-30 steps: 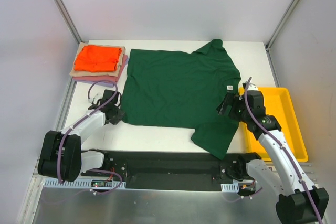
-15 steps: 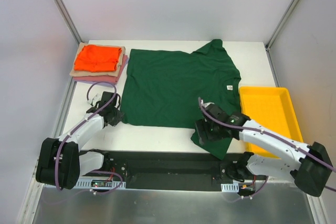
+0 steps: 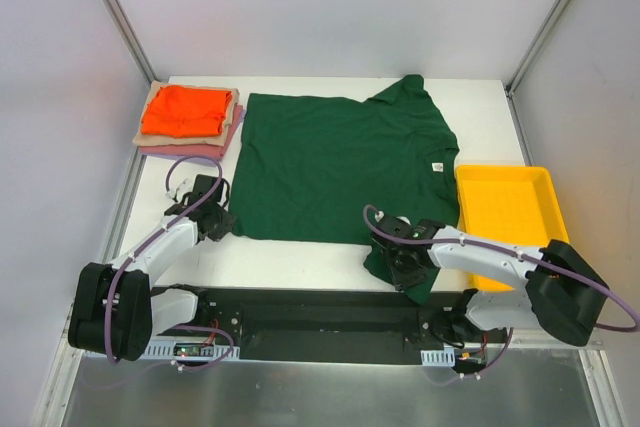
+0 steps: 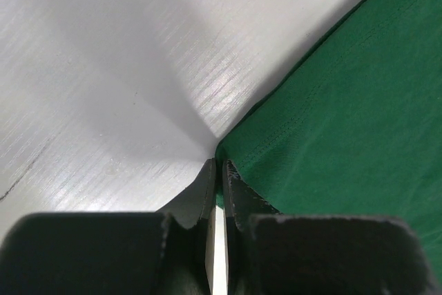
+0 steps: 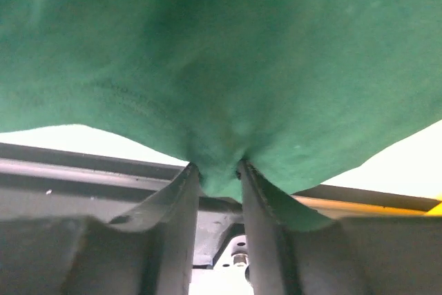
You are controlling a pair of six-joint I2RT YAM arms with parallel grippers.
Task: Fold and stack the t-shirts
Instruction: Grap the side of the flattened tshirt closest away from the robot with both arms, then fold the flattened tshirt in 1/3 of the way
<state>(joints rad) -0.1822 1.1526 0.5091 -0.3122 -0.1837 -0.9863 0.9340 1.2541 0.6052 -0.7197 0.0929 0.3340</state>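
Two grippers are both clamped on the dark green t-shirt [image 3: 340, 167], which lies spread flat across the middle of the white table [image 3: 290, 259], its collar toward the right edge. The left gripper [image 3: 222, 219] sits at the shirt's near-left hem corner; in the left wrist view its fingers [image 4: 238, 195] are pressed almost together right on that corner of cloth. The right gripper [image 3: 405, 265] is at the sleeve that reaches toward the near edge, and in the right wrist view its fingers [image 5: 176, 205] pinch a puckered fold of the green fabric. At the far-left corner a folded stack holds the orange t-shirt [image 3: 185, 110] on top, the tan and pink t-shirts [image 3: 147, 134] under it and the purple t-shirt [image 3: 185, 150] lowest. A yellow tray [image 3: 510, 217] lies along the right edge, just beside the green shirt.
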